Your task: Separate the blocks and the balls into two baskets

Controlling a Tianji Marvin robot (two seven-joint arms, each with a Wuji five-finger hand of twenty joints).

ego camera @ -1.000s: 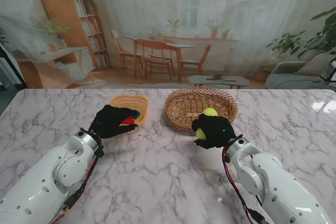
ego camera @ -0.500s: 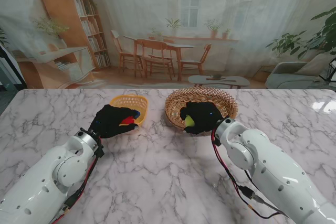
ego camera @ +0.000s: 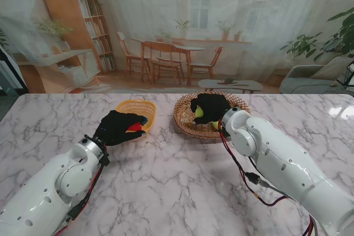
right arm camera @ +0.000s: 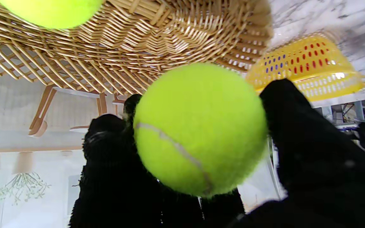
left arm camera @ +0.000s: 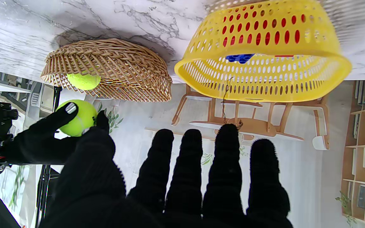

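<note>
Right hand sits over the wicker basket, fingers wrapped round a tennis ball; a second tennis ball lies inside the basket. Left hand hovers just beside the yellow plastic basket, at its nearer-to-me rim. In the stand view something red shows in its grip, yet the left wrist view shows the fingers straight and apart, so its hold cannot be told. A blue block and red pieces show through the yellow basket's holes. The baskets stand side by side with a narrow gap. The marble table is bare nearer to me. The right hand hides much of the wicker interior.
</note>
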